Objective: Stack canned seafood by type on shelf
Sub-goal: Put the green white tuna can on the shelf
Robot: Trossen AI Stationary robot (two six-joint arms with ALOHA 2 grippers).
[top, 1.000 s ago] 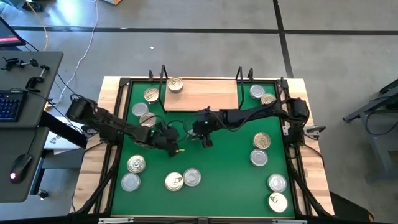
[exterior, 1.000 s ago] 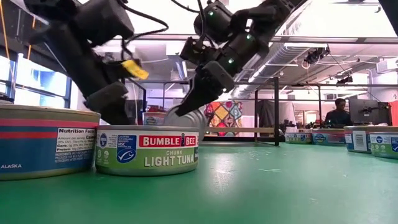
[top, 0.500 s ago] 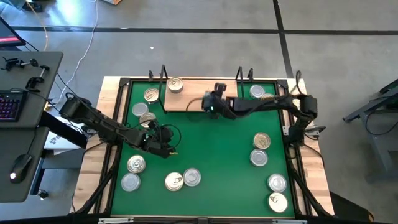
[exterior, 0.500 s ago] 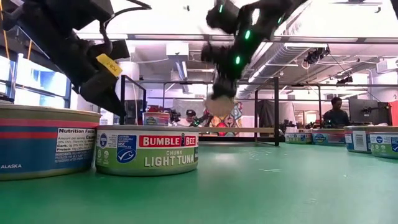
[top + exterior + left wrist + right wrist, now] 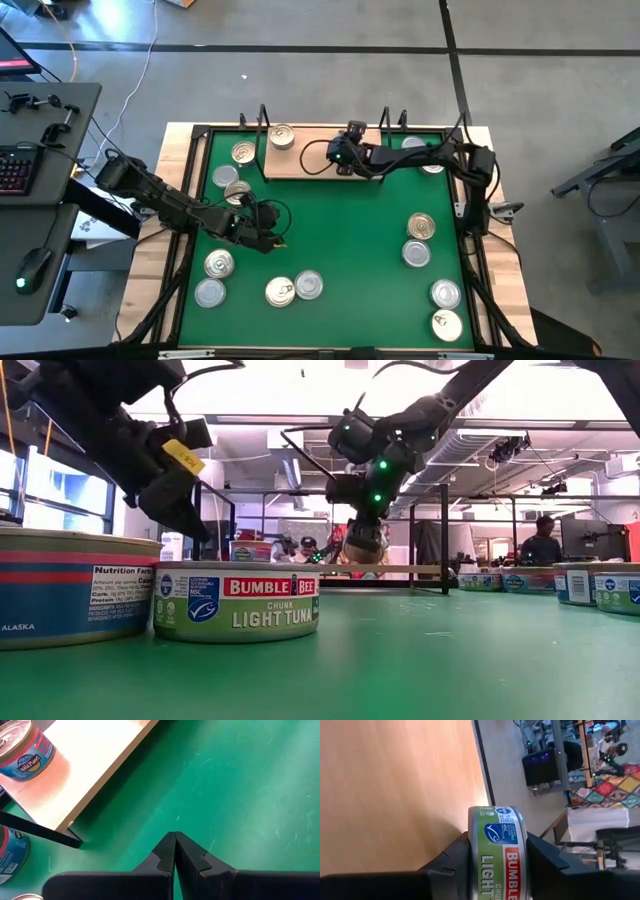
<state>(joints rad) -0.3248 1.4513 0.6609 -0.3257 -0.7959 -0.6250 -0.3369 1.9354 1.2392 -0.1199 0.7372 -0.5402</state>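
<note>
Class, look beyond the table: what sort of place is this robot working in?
Probably a robotics lab or workshop: a bare concrete floor, a desk with a keyboard beside the table, and exposed ceiling ducts over distant workstations where a person sits.

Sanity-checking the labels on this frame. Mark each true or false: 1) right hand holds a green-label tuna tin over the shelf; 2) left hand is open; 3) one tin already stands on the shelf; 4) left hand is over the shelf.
1) True: the right hand grips a green-label tuna tin above the shelf.
2) False: the left hand is shut and empty.
3) True: one tin stands near the shelf's left end.
4) False: it hovers over the green mat.
</note>
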